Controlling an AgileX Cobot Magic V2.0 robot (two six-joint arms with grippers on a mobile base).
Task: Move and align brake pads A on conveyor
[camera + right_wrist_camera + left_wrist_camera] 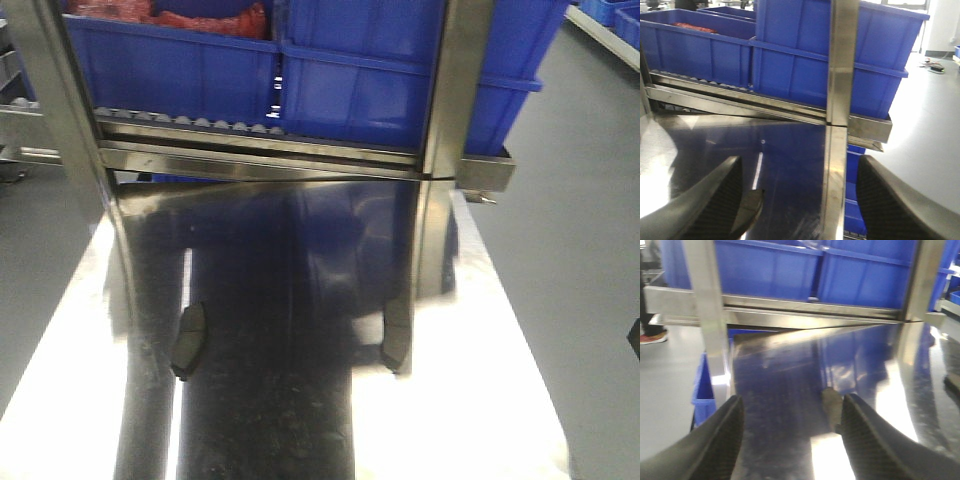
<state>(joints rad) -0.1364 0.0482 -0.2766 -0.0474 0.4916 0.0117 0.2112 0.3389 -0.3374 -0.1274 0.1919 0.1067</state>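
1. Brake pads A (188, 341) show as two dark curved pieces in the exterior front view. One lies lower left of centre and the second pad (392, 345) lower right of centre, well apart from it. Both lie flat on the shiny steel bench (70, 400), whose surface mirrors the frame above it. Blue bins (400, 90) sit on the roller rack (200, 128) across the top of the frame.
2. In the left wrist view, the left gripper (792, 400) is spread wide and has hold of nothing. Its two dark fingers fill the lower left and lower right of the frame. A blurred pad (830, 407) lies on the bench between them, just beside the finger on the right of the frame. I cannot tell whether the two touch.
3. In the right wrist view, the right gripper (800, 160) is likewise spread wide with nothing in its grasp, its fingers in the lower corners. A pad (754, 207) lies at the bottom, left of centre, close against the finger on the left and partly hidden by it. A steel post (842, 60) runs up the frame, with the blue bins behind it.
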